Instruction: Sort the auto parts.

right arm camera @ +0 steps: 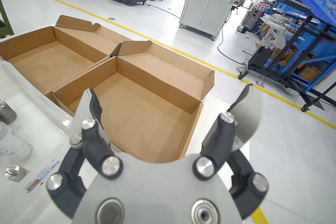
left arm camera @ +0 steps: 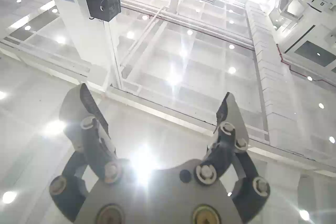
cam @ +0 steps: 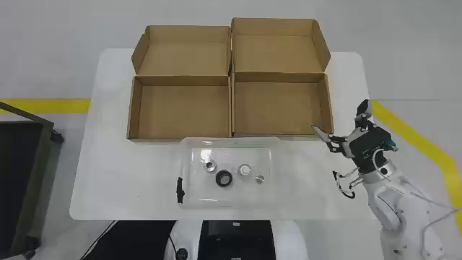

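Observation:
A clear plastic tray (cam: pixel 191 188) at the table's front holds the auto parts: a black ring (cam: pixel 224 179), a white-and-silver part (cam: pixel 245 169) and two small metal pieces (cam: pixel 210 165) (cam: pixel 260 179). My right gripper (cam: pixel 333 160) hovers open and empty off the tray's right end, beside the right box's front corner. In the right wrist view this gripper (right arm camera: pixel 169 93) faces the right cardboard box (right arm camera: pixel 147 109), with a grey cylinder (right arm camera: pixel 5 112), a white part (right arm camera: pixel 11 142) and a small metal piece (right arm camera: pixel 14 172) at the edge. My left gripper (left arm camera: pixel 156 93) is open, empty and aimed at the ceiling.
Two open, empty cardboard boxes sit side by side behind the tray, the left box (cam: pixel 180 110) and the right box (cam: pixel 280 107), lids folded back. The white table (cam: pixel 108 180) has free room on both sides. A black-topped cart (cam: pixel 18 173) stands off the table's left.

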